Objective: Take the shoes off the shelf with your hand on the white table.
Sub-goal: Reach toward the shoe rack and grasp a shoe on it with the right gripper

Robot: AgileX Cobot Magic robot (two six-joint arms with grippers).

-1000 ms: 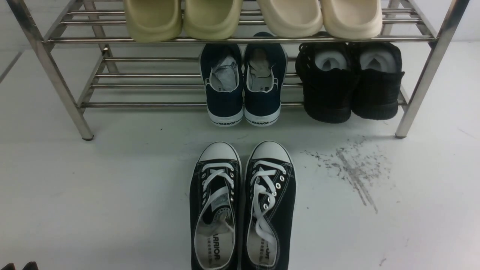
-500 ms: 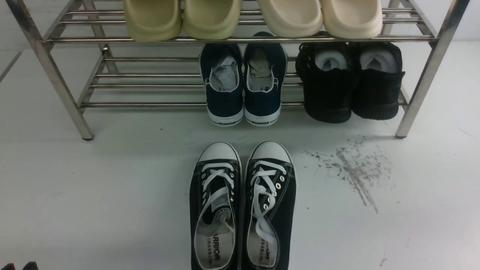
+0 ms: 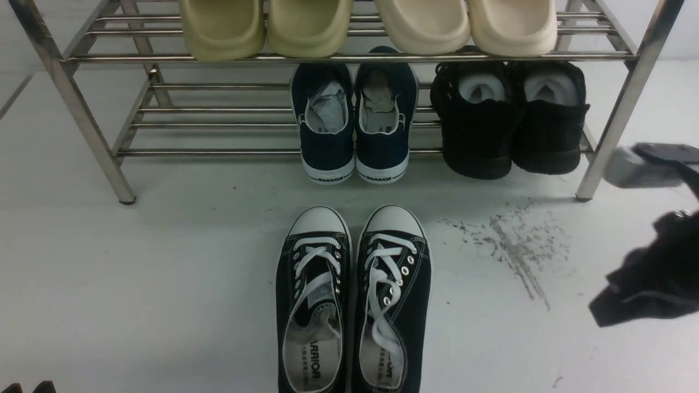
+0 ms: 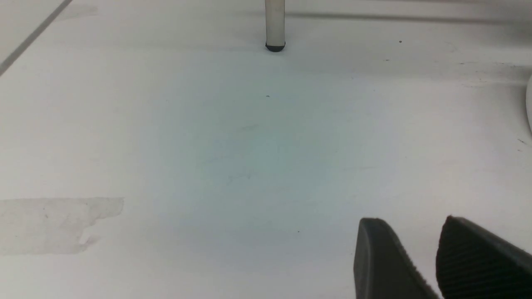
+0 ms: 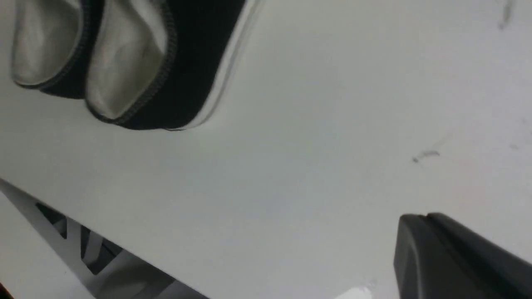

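The shoes, a navy slip-on pair with white soles, stand side by side on the lower tier of the steel shelf, heels toward me. My right gripper hangs blurred over the white table at the right edge, well clear of the shoes. In the right wrist view its jaws are pressed together with nothing in them. My left gripper sits low over bare table with its jaws apart and empty. Only its tips show in the front view's bottom left corner.
Black lace-up sneakers stand on the table in front of the navy pair; their heels show near the table edge. All-black shoes fill the lower tier's right. Cream slides line the top tier. Grey scuff marks lie right of centre.
My right arm has swung into the front view from the right edge, where none showed before. The shoes and the left gripper have not moved.
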